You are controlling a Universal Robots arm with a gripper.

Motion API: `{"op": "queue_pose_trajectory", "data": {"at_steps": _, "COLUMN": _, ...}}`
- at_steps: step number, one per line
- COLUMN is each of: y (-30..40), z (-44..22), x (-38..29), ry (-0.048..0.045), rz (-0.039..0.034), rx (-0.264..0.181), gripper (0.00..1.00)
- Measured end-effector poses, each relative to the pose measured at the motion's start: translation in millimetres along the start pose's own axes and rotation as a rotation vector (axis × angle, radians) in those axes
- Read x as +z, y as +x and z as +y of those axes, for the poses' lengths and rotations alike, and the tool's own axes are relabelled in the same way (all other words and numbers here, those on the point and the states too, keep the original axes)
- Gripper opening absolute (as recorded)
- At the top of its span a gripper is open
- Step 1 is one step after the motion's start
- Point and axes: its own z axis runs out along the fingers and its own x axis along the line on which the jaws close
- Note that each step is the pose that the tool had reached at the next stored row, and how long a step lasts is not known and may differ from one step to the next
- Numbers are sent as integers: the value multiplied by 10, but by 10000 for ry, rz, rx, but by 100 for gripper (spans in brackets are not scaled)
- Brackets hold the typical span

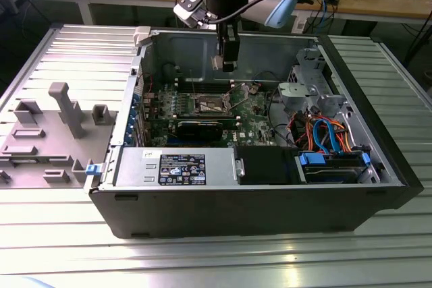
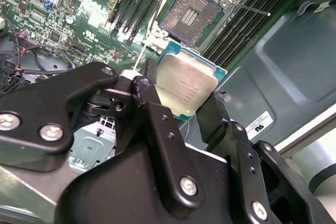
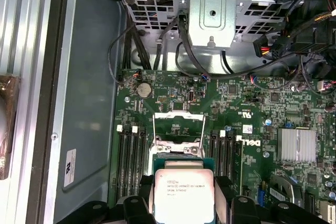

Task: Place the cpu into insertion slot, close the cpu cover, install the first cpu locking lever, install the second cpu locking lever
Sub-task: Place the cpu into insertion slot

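Observation:
My gripper (image 2: 184, 85) is shut on the cpu (image 2: 186, 88), a flat square chip with a pale silver face, gripped by two opposite edges between black fingers (image 2: 152, 103). In the first wrist view the cpu (image 3: 184, 196) hangs just short of the insertion slot (image 3: 177, 150), partly covering it. The insertion slot (image 2: 190, 17) lies open with its dark centre bare and a shiny rim. The cpu cover (image 3: 178, 128) stands raised at the slot's far side. In the exterior view the gripper (image 1: 228, 64) hovers above the green board (image 1: 253, 116) inside the open computer case.
Long black memory slots (image 2: 142, 3) flank the socket on both sides. A thin metal lever (image 2: 254, 9) sticks out beside it. A metal drive cage (image 3: 212, 9) with black cables, a finned heatsink (image 3: 296, 145) and the case wall (image 3: 86, 103) surround the board.

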Motion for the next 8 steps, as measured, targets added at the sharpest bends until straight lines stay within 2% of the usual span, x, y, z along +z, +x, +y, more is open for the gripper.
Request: {"op": "queue_pose_trajectory", "data": {"at_steps": 8, "y": 0, "z": 0, "x": 2, "ry": 0, "rz": -6, "rx": 65, "gripper": 54}}
